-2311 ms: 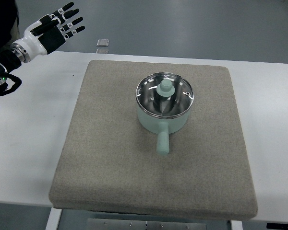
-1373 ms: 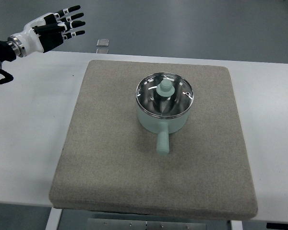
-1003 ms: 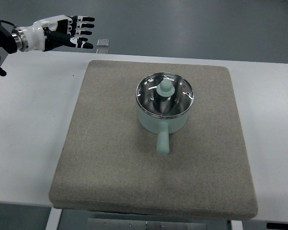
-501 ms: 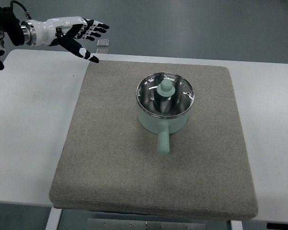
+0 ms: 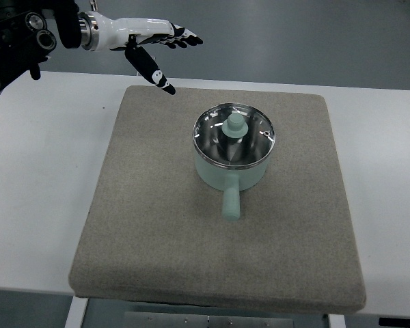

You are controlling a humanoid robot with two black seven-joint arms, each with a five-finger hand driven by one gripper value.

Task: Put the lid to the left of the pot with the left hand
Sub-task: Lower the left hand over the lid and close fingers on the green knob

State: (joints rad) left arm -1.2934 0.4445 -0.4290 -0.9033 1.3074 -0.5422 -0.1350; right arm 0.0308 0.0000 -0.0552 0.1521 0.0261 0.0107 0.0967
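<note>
My left hand (image 5: 150, 42): fingers spread, holding nothing, above mat's (image 5: 150, 225) far-left corner. Lid (image 5: 234, 134) seated on pot (image 5: 231, 164), mid-mat. Approach knob (image 5: 236, 124) vertically; pinch knob only, avoid rim.

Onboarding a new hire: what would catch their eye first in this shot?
The mint-green pot at the middle of the grey mat, its shiny lid still on and its handle pointing toward the camera. Then the left hand, fingers spread, hovering over the mat's far left corner.
</note>
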